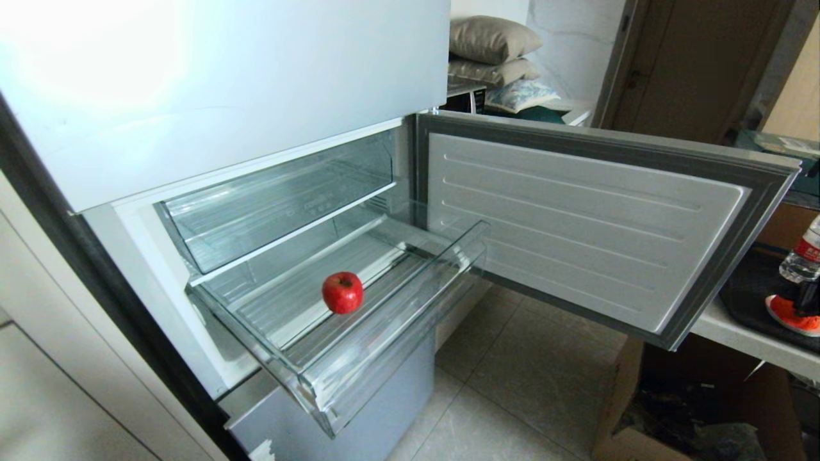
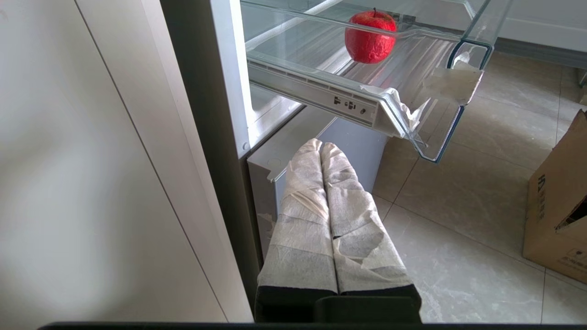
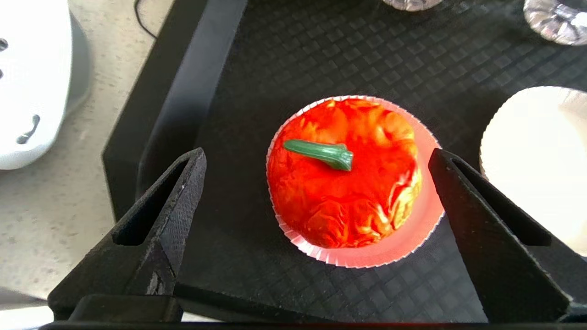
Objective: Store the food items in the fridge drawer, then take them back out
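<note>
While the right gripper [image 3: 316, 183] hangs wide apart over the pumpkin [image 3: 344, 174] on a black tray [image 3: 220, 68], the left gripper [image 2: 321, 149], fingers pressed together, sits below the drawer [image 2: 440, 142] holding the apple [image 2: 370, 36].

The right gripper [image 3: 316, 183] points downward, its two black, textured fingers [image 3: 174, 206] spread wide apart with open space between them and nothing touching either inner face. In the head view only a dark sliver of this arm shows at the far right edge. The left gripper [image 2: 321, 146] hangs low and level, its two cloth-wrapped fingers [image 2: 302, 220] pressed flat together along their whole length, holding nothing.
</note>
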Controlling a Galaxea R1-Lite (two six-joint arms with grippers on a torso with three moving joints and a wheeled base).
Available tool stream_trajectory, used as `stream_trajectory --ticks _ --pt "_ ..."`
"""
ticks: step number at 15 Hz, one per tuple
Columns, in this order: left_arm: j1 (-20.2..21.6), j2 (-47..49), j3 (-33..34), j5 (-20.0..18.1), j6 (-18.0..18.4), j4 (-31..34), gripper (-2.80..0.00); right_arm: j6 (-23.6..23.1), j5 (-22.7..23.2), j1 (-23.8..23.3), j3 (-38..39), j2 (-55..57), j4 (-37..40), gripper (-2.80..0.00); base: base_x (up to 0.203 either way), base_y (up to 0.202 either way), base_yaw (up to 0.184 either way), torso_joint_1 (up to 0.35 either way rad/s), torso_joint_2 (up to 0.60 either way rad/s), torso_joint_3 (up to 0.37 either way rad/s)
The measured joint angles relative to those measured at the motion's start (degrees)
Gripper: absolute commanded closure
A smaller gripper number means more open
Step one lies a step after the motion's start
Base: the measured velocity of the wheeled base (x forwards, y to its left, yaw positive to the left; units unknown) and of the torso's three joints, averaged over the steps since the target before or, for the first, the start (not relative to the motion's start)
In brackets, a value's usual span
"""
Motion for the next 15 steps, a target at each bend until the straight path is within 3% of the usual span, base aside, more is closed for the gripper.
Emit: stream_trajectory --ticks 10,11,15 --pt "0.00 0.00 0.00 0.01 0.00 0.00 0.00 -0.06 0.02 0.02 -1.50 2.94 0.00 -2.80 0.000 0.000 0.000 0.000 0.00 0.000" --pt "0.00 0.00 0.00 0.01 0.00 0.00 0.00 -0.07 0.00 0.02 -1.58 3.08 0.00 0.00 0.000 0.000 0.000 0.000 0.00 0.000" --pt "0.00 0.00 0.00 0.01 0.00 0.00 0.00 0.32 0.01 0.05 -1.46 2.49 0.09 0.00 0.000 0.000 0.000 0.000 0.00 0.000"
